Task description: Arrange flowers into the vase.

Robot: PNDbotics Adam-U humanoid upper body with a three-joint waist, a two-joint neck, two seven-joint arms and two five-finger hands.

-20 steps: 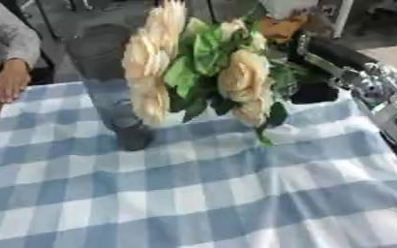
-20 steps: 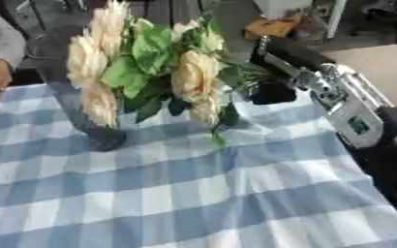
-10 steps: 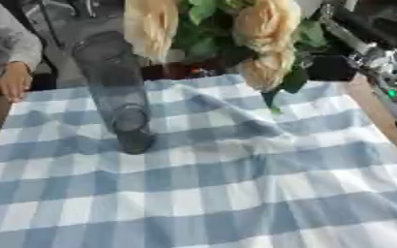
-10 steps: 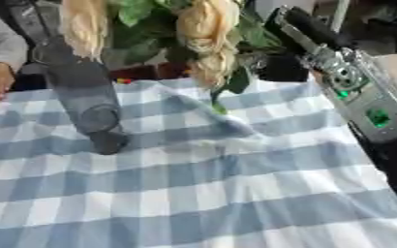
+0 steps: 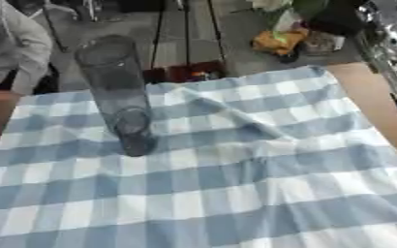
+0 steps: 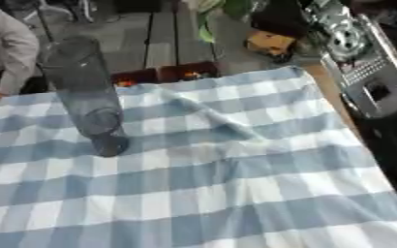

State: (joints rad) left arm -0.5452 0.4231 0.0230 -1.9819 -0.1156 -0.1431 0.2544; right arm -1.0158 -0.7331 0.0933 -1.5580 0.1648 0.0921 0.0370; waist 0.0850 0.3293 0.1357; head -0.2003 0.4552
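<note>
Lifting almost out of view since a second ago: flowers, now only leaves and a pale bloom at the top edge, up and right of the vase. Not yet inserted. Right arm at the right edge; robot hand state: closed, holding the flowers. Cloth ridge beside the vase; nothing blocking its mouth.

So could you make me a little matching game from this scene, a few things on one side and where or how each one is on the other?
Things:
1. vase
2. tablecloth
3. flowers
4. right arm

Descriptions:
a. blue and white checks, creased
b. upright, clear, nothing in it
c. silver and black, along the right edge
d. only green leaves and a pale bloom show, at the top edge

Pairs: 1-b, 2-a, 3-d, 4-c
</note>
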